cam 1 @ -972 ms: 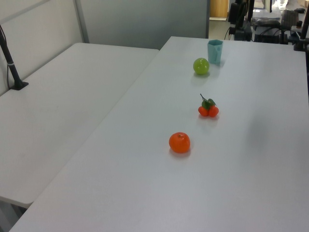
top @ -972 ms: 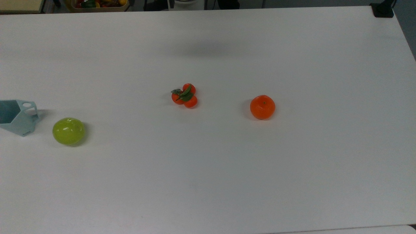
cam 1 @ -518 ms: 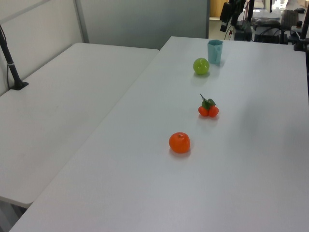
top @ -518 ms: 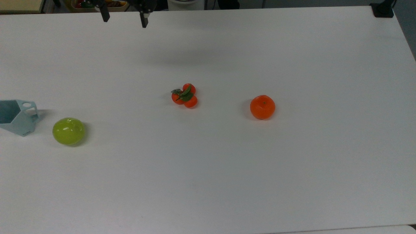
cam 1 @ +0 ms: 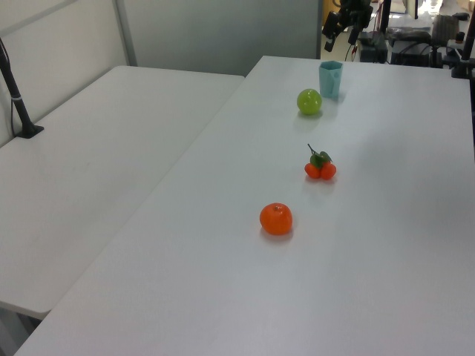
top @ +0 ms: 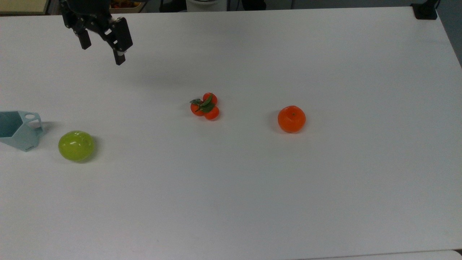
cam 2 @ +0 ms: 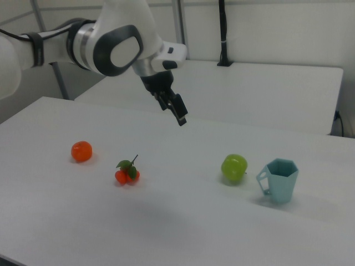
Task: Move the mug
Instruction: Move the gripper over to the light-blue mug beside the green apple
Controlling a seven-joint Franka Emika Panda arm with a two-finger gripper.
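Top view: your gripper (top: 102, 46), jaws spread and empty, has advanced from the far edge; the mug (top: 20, 130) stands upright below-left of them, beside the green apple (top: 76, 145).
Left view: mug (cam 1: 331, 78) just beneath the jaws.
Right view: mug (cam 2: 280, 180) lies lower right.
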